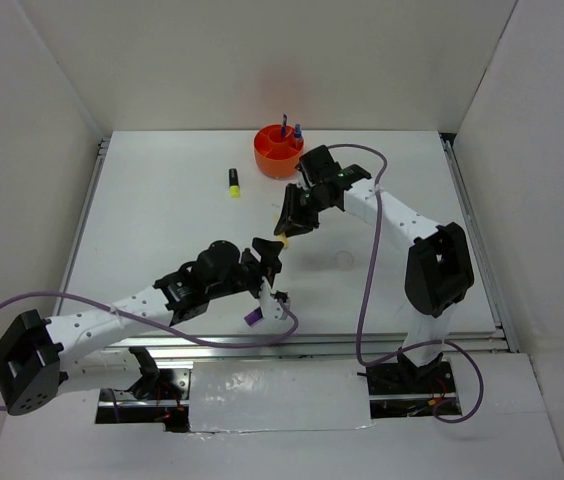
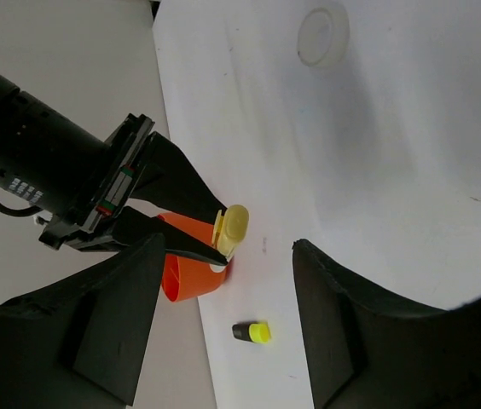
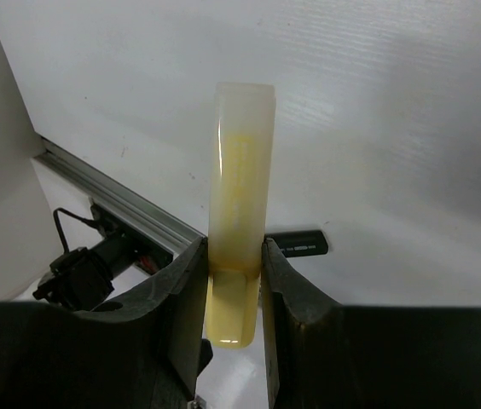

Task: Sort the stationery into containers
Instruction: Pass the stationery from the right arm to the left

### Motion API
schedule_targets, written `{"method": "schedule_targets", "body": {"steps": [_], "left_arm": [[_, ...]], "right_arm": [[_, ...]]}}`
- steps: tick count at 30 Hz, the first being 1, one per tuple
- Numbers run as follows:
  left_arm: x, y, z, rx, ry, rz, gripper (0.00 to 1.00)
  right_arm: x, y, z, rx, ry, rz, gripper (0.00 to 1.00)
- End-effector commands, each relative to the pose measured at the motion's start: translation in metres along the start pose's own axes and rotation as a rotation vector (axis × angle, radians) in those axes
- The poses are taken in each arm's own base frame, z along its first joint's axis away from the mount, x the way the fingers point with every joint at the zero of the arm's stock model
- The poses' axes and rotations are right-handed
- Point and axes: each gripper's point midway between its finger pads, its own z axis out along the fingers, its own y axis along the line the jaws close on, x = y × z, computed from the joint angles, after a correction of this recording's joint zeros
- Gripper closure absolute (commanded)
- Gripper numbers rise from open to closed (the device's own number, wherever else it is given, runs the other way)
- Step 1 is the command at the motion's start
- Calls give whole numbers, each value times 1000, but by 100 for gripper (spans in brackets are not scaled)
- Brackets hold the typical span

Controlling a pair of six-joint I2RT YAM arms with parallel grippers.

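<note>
My right gripper is shut on the pale yellow stick and holds it above the table, near side of the orange organiser. In the right wrist view the stick stands clamped between the jaws of that gripper. My left gripper is open and empty, just beside the right one. Its wrist view shows the stick, the organiser, a yellow highlighter and the clear tape ring. The yellow highlighter lies left of the organiser. A purple highlighter lies near the front edge.
A blue pen and a blue-capped bottle stand in the organiser. The tape ring lies flat right of the grippers. A small black item lies on the table beyond the stick. The table's metal rail runs along the front.
</note>
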Motion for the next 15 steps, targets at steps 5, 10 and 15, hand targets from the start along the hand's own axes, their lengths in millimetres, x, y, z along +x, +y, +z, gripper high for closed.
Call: {"method": "schedule_targets", "body": {"steps": [5,10,15], "left_arm": [[-3,16,9,-39,-52,16,31],[2,15,14,-36,-44,38,31],[5,12,18,-18,-43,44,34]], "right_arm": [[23,18,-11,-31,62,23,100],[33,23,-12,-45,100,28,100],[34,27,-13,-61,118,33,100]]}}
